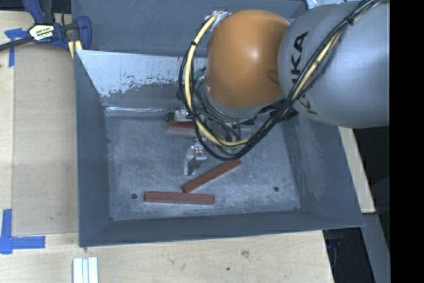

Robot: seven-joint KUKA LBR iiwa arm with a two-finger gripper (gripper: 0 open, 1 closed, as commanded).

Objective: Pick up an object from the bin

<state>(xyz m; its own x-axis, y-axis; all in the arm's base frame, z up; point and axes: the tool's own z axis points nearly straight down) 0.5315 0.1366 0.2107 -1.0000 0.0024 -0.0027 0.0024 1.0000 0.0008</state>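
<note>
Bin (pixel 93 162) floor has, at its near side, the front stick (pixel 179 197), brown and flat. The tilted stick (pixel 213 175) lies just behind it, close beside the gripper (pixel 195 156). Whether the gripper is spread or closed, I cannot tell. Farther back, the arm (pixel 344 63) bends down from the right over the back stick (pixel 177 124).

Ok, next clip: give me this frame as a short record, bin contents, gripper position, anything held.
bin: grey metal bin
contents: three reddish-brown strips
front strip: flat, near the front wall
middle strip: tilted, just behind it
back strip: partly hidden under the arm
gripper: low over the floor, by the middle strip's left end
held: cannot tell
</note>
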